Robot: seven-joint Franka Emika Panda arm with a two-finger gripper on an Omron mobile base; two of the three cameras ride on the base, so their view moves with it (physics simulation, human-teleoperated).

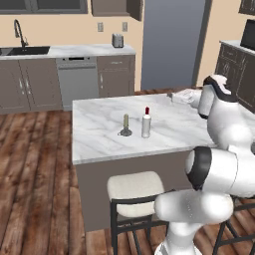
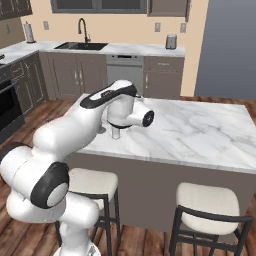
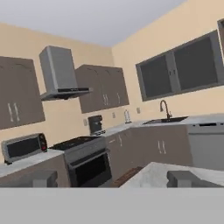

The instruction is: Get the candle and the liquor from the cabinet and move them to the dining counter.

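The candle (image 1: 125, 124), a pale stick in a dark dish holder, stands upright on the dining counter (image 1: 99, 134), a marble-topped island. Just right of it stands the liquor (image 1: 146, 123), a white bottle with a red cap. The two are close together but apart. My gripper (image 1: 175, 95) hovers over the island's far right part, well away from both. In the hand view the gripper (image 3: 113, 179) is open, its fingertips (image 3: 41, 177) wide apart with nothing between them. The dark brown upper cabinet (image 1: 112, 6) hangs on the back wall above the toaster. In the right base view my arm hides the candle and most of the liquor.
Cushioned stools (image 1: 134, 191) stand along the island's near side. The wall counter (image 1: 74, 51) carries a sink (image 1: 25, 50) and a toaster (image 1: 117, 40), with a dishwasher (image 1: 77, 82) below. A stove (image 3: 85, 157), a microwave (image 3: 24, 146) and a range hood (image 3: 59, 74) line the left wall.
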